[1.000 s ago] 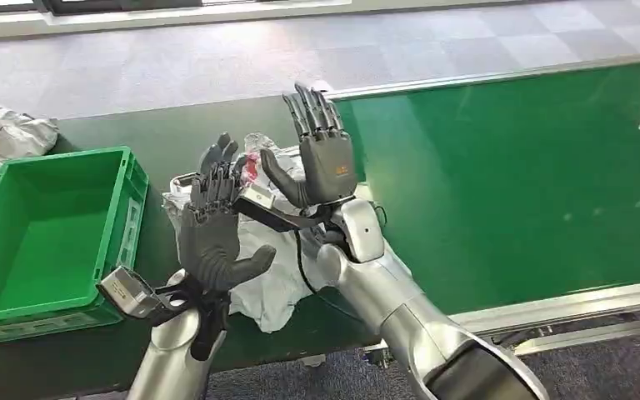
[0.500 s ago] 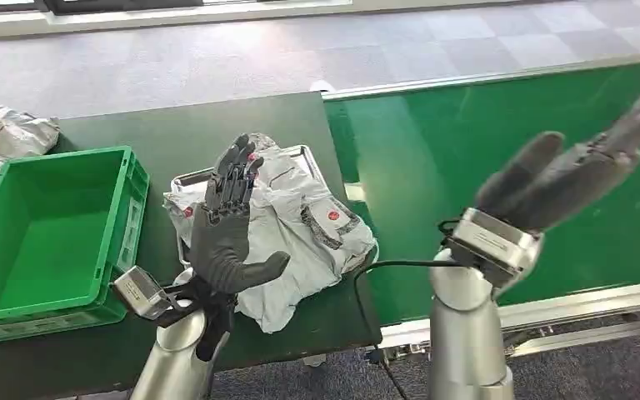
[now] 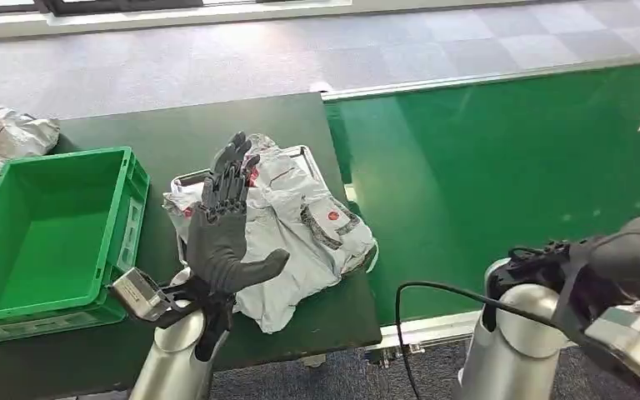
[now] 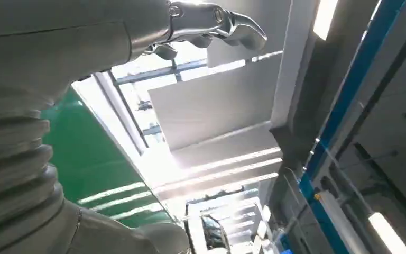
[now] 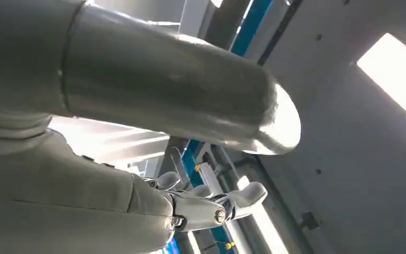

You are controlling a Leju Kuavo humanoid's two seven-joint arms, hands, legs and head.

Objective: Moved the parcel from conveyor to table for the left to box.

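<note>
Grey parcel (image 3: 300,233) at table edge (image 3: 358,275), left hand (image 3: 221,237) spread, empty; right hand (image 3: 625,267) unclear.

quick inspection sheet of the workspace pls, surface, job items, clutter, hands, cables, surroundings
surface: dark green table beside the bright green conveyor; belt bare.
job's things: grey parcel lies crumpled on a metal tray on the table, off the belt; green box to its left holds nothing.
clutter: more crumpled bags at the table's far left, behind the box.
hands: left hand raised over the parcel, fingers apart, holding nothing; right hand low at the picture's lower right, blurred, fingers unclear.
cables: black cable loops by the right arm, below the conveyor edge.
surroundings: grey carpet tiles beyond table and conveyor; no people seen.
</note>
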